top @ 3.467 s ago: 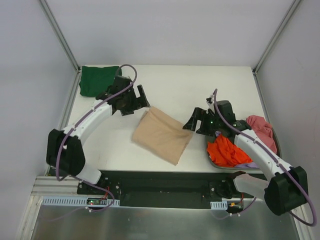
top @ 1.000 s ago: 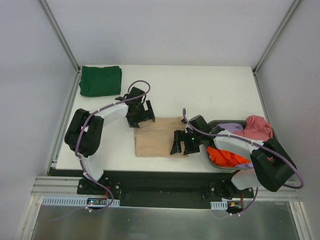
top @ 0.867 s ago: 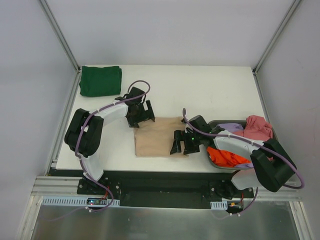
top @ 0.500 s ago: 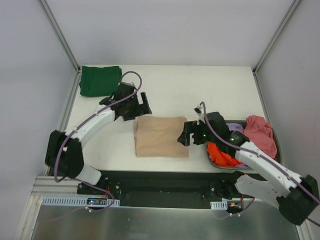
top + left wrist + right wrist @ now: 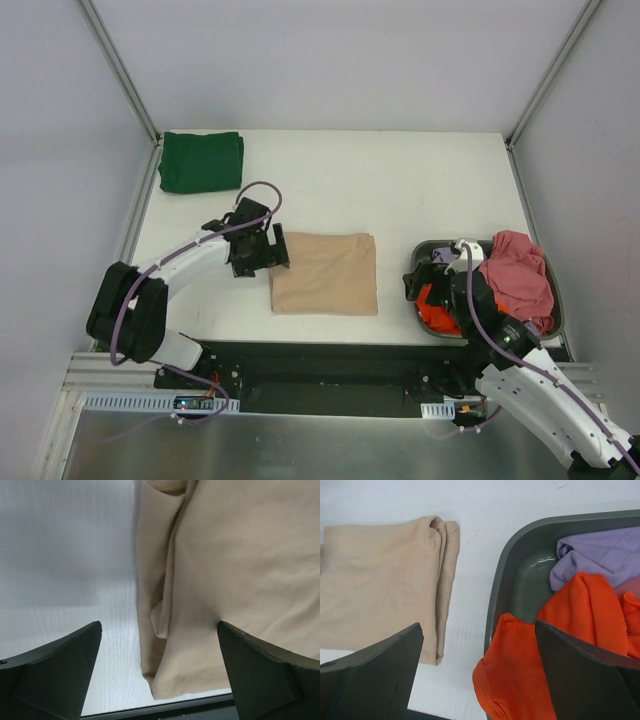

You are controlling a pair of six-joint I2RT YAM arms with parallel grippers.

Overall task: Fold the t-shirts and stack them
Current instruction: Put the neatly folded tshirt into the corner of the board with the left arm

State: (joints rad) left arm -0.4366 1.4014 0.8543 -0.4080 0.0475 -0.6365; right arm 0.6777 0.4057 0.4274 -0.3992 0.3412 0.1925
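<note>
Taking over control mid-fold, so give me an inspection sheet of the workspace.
Surface: white table.
Job's things: beige shirt folded, near centre; green shirt folded, far-left corner; orange-red shirt, lilac shirt and pink shirt heaped unfolded.
Clutter: grey tub, near right, holding the heap.
Grippers: left gripper open over beige shirt's left edge; right gripper open above tub's left rim.
Cables: purple cables along both arms.
Surroundings: white walls, metal frame posts.

Beige t-shirt (image 5: 240, 580) cut by edges, lilac t-shirt (image 5: 595, 555) partly under orange-red t-shirt (image 5: 580, 622)
</note>
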